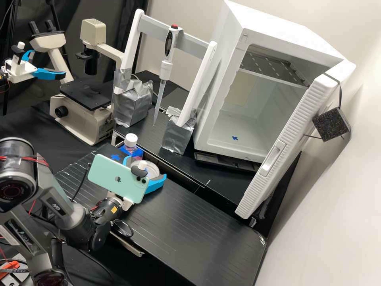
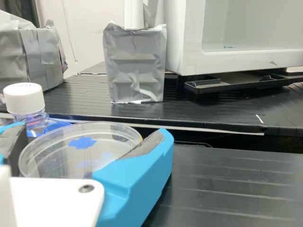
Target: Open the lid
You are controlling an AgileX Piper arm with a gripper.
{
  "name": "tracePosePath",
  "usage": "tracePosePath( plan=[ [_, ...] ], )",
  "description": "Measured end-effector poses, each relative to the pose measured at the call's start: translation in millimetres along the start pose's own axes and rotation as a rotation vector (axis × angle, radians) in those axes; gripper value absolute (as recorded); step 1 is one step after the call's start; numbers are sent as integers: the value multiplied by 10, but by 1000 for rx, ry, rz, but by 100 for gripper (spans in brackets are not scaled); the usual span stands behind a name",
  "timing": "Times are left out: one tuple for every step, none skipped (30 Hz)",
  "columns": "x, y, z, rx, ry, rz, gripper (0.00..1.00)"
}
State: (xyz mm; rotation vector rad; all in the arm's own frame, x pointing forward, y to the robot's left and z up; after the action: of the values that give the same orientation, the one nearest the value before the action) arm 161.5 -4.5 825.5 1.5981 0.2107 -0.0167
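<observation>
1. One clear round dish (image 2: 52, 163) sits between the two blue fingers of the end effector (image 1: 145, 168); a blue cross (image 2: 82, 143) shows on or through it.
2. Those fingers are closed, one either side of the dish; whether they grip it, I cannot tell.
3. A bottle (image 2: 24, 101) with a white cap is just beside the dish, at the desk (image 1: 190, 222).
4. Beyond, a pipette (image 1: 166, 69) hangs upright on a white stand (image 1: 132, 45).
5. Near it, a white fridge (image 1: 224, 81) has its door open.
</observation>
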Motion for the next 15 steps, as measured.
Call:
tracePosePath(
  plan=[
    [-1, 1, -2, -2, 0, 1, 0],
    [-4, 4, -8, -5, 1, 3, 0],
    [-5, 5, -11, -7, 1, 3, 0],
    [-5, 4, -16, -9, 4, 3, 0],
    [-5, 4, -24, -12, 8, 3, 0],
    [-7, 5, -31, -15, 10, 4, 0],
    [-9, 8, -40, -19, 14, 6, 0],
    [-12, 11, -47, -23, 16, 8, 0],
    [-14, 14, -54, -26, 19, 11, 0],
    [-19, 19, -65, -32, 23, 15, 0],
    [-24, 25, -78, -37, 28, 20, 0],
    [-28, 29, -88, -36, 31, 23, 0],
    [-37, 36, -105, -44, 37, 27, 0],
    [-45, 43, -118, -50, 41, 32, 0],
    [-50, 46, -129, -55, 46, 34, 0]
  ],
)
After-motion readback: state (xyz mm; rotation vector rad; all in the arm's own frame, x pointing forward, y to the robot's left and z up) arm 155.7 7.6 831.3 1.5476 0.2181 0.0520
